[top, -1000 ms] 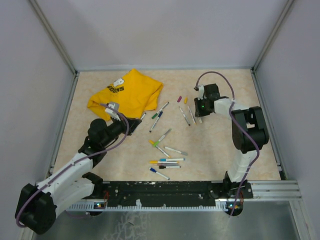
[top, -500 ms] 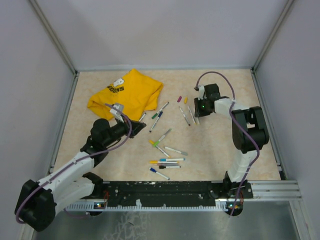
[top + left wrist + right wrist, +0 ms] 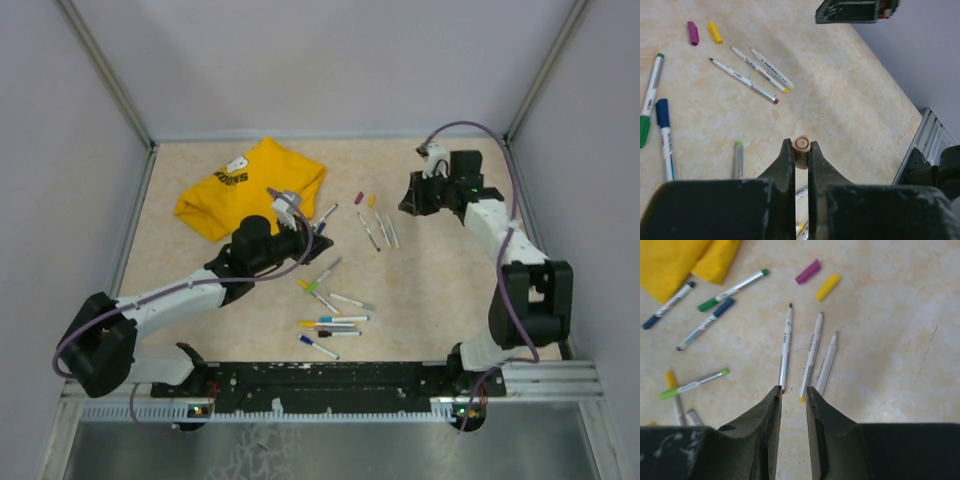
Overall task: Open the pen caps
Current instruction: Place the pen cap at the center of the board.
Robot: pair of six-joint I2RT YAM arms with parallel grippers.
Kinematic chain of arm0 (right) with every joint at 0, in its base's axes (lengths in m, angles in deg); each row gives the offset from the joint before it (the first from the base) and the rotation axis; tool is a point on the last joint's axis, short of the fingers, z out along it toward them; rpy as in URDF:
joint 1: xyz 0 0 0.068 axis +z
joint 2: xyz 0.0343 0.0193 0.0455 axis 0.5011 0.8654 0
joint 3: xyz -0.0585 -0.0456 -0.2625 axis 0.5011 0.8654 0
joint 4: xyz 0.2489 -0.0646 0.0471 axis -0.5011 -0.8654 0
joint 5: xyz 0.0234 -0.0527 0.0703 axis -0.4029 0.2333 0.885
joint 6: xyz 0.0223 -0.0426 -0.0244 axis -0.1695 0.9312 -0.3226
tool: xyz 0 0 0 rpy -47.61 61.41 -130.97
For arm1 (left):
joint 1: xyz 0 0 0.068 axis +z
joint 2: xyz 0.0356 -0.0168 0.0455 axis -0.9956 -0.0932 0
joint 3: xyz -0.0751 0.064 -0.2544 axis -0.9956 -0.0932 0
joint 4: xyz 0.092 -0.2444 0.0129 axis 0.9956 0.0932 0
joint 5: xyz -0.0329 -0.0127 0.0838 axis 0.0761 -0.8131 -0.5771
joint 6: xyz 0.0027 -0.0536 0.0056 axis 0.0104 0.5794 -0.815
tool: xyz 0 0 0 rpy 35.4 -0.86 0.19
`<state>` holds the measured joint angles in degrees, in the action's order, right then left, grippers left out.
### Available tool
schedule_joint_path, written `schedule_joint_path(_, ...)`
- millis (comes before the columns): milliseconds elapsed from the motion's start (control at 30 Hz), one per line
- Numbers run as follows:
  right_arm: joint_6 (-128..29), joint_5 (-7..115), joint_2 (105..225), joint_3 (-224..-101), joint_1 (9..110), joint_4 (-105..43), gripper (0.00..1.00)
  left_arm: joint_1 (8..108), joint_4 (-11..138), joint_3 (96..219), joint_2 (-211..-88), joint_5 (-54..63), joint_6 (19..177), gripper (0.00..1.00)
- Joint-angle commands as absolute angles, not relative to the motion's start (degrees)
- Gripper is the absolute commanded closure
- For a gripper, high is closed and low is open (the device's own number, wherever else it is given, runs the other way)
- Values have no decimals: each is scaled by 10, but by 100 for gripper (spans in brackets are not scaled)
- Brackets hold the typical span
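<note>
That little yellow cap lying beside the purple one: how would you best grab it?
Probably from straight above, pinching across its short width at the middle. The yellow cap lies flat, with a gap to the purple cap for a finger.

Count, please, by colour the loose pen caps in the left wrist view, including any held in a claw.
purple cap: 1
yellow cap: 1
pale orange cap, pinched in the left claw: 1
Total: 3
</note>
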<state>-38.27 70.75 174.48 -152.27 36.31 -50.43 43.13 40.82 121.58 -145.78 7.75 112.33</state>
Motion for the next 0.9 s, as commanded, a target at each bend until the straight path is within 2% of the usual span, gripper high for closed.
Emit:
schedule_joint_path(0, -375, 962, 1645, -1545, 284, -556, 74, 399, 397, 1300, -1542, 7, 1102, 100)
schedule_joint_path(100, -389, 1021, 1588, -1519, 238, -539, 73, 388, 430, 1380, -1620, -28, 1111, 100)
schedule_joint_path(267, -435, 1070, 1507, -1425, 174, -439, 60, 378, 531, 1566, -1772, -89, 1138, 100)
schedule_joint_path(500, -461, 1126, 1523, -1411, 136, -426, 60, 362, 724, 1860, -1976, -196, 1153, 100)
schedule_joint_path(733, -465, 1121, 1516, -1409, 136, -421, 60, 362, 768, 2029, -2103, -221, 1137, 100)
schedule_joint_path(867, -465, 1117, 1515, -1407, 136, -421, 60, 361, 765, 2082, -2147, -215, 1129, 99)
